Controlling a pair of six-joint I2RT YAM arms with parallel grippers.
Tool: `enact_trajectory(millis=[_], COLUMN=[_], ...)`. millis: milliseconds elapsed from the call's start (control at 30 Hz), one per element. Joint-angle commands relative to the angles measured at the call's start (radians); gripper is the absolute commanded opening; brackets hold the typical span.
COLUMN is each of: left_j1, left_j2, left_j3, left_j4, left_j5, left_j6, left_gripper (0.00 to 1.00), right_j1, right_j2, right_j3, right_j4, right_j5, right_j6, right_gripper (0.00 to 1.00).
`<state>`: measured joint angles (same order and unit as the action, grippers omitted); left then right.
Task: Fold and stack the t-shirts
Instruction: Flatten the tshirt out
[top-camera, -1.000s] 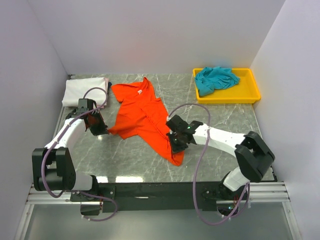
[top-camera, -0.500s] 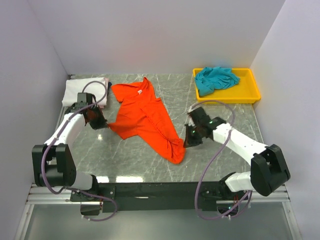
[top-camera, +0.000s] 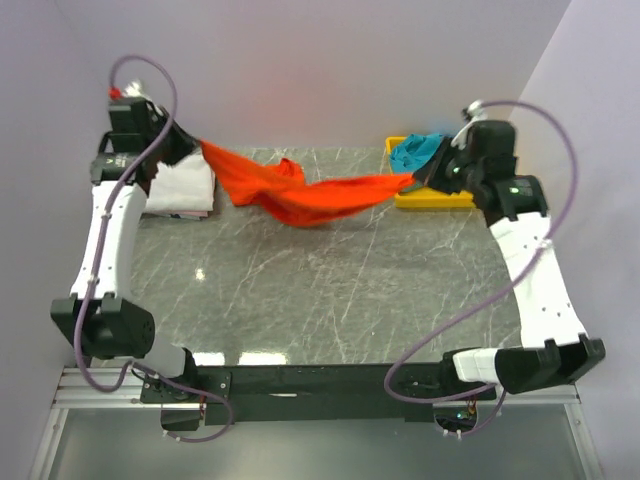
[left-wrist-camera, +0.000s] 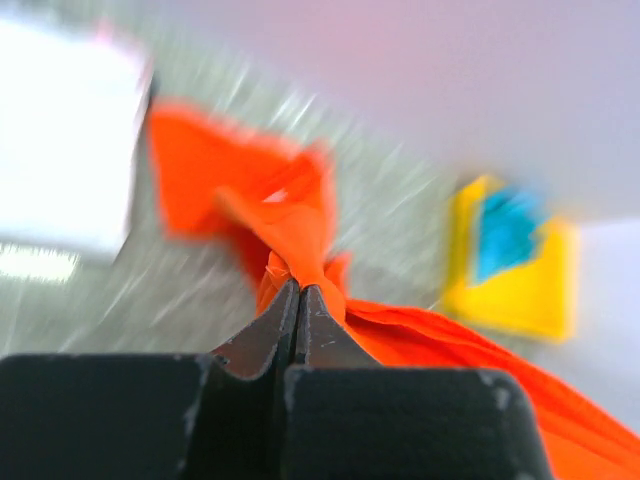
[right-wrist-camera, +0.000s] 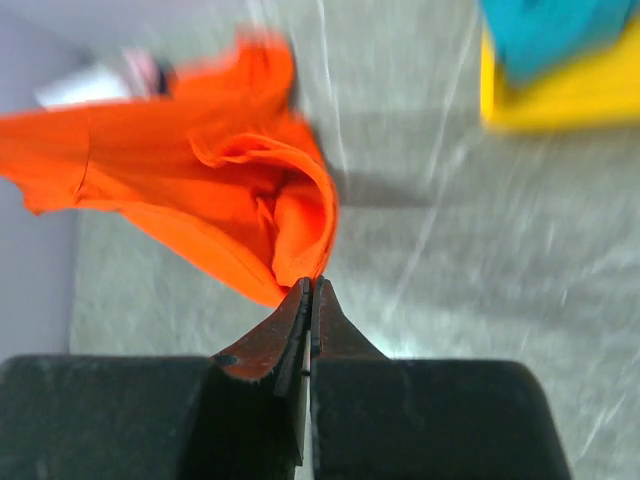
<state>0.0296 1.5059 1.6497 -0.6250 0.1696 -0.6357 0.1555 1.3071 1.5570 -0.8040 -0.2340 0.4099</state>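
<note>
1. Near edge: both arms stand up from the front of the grey marbled table and reach toward its far side.

2. Left gripper: it is high over the far left. The jaws are clenched on one end of the orange-red t-shirt. The left wrist view shows cloth bunched at the closed tips.

3. Right gripper: it is high over the far right. The jaws are clenched on the opposite end of the same shirt, and the right wrist view shows a fold pinched at the tips.

4. Orange-red t-shirt: it is slung between the two grippers above the far half of the table and sags in the middle. I cannot tell whether its lowest fold touches the surface.

5. Far left corner: the white t-shirt lies folded flat on the table, just below the left gripper.

6. Far right corner: the teal t-shirt lies crumpled in the yellow tray. Both are partly hidden behind the right gripper.

7. Both wrist views are motion-blurred beyond the fingertips.
</note>
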Motion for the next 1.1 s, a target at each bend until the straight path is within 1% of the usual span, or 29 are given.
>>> enact_trajectory(millis=[0, 67, 133, 167, 233, 267, 333, 467, 567, 600, 700, 733, 767, 833, 900, 933, 967, 1067], left_j1=[0.007, 0.007, 0.006, 0.007, 0.006, 0.007, 0.006, 0.007, 0.006, 0.006, 0.004, 0.003, -0.002, -0.022, -0.025, -0.048, -0.051, -0.053], left_j2=[-0.125, -0.201, -0.257, -0.316, -0.375, -0.425, -0.476, -0.478, -0.418, -0.399, -0.290, -0.217, -0.176, -0.066, -0.001, 0.048, 0.069, 0.138], left_j3=[0.133, 0.163, 0.173, 0.162, 0.145, 0.130, 0.122, 0.153, 0.171, 0.170, 0.160, 0.179, 0.192, 0.243, 0.271, 0.294, 0.306, 0.369], left_j4=[0.074, 0.106, 0.161, 0.185, 0.247, 0.270, 0.303, 0.363, 0.396, 0.407, 0.421, 0.413, 0.401, 0.354, 0.334, 0.320, 0.315, 0.288], left_j5=[-0.050, -0.093, -0.128, -0.157, -0.166, -0.201, -0.226, -0.197, -0.134, -0.078, 0.013, 0.075, 0.100, 0.137, 0.163, 0.166, 0.177, 0.182], left_j6=[-0.100, -0.136, -0.150, -0.154, -0.154, -0.144, -0.134, -0.134, -0.151, -0.156, -0.180, -0.179, -0.176, -0.147, -0.128, -0.121, -0.119, -0.113], left_gripper=[0.00, 0.00, 0.00, 0.00, 0.00, 0.00, 0.00, 0.00, 0.00, 0.00, 0.00, 0.00, 0.00, 0.00, 0.00, 0.00, 0.00, 0.00], right_j1=[-0.017, -0.017, -0.019, -0.017, -0.016, -0.016, -0.016, -0.016, -0.016, -0.016, -0.017, -0.017, -0.019, -0.020, -0.027, -0.025, -0.027, -0.028], right_j2=[-0.115, -0.152, -0.218, -0.241, -0.301, -0.313, -0.342, -0.310, -0.264, -0.250, -0.191, -0.171, -0.129, -0.082, -0.016, 0.004, 0.039, 0.075], right_j3=[0.175, 0.215, 0.213, 0.200, 0.187, 0.186, 0.198, 0.284, 0.281, 0.275, 0.227, 0.216, 0.207, 0.206, 0.202, 0.204, 0.207, 0.216], right_j4=[0.017, 0.086, 0.149, 0.207, 0.258, 0.288, 0.301, 0.289, 0.304, 0.308, 0.347, 0.361, 0.370, 0.374, 0.384, 0.387, 0.384, 0.388], right_j5=[0.120, 0.153, 0.182, 0.191, 0.208, 0.214, 0.232, 0.226, 0.203, 0.199, 0.190, 0.180, 0.170, 0.160, 0.151, 0.151, 0.151, 0.151], right_j6=[-0.005, 0.004, 0.017, 0.023, 0.021, 0.015, -0.003, -0.023, -0.020, -0.020, -0.020, -0.022, -0.028, -0.034, -0.042, -0.043, -0.045, -0.051], right_gripper=[0.00, 0.00, 0.00, 0.00, 0.00, 0.00, 0.00, 0.00, 0.00, 0.00, 0.00, 0.00, 0.00, 0.00, 0.00, 0.00, 0.00, 0.00])
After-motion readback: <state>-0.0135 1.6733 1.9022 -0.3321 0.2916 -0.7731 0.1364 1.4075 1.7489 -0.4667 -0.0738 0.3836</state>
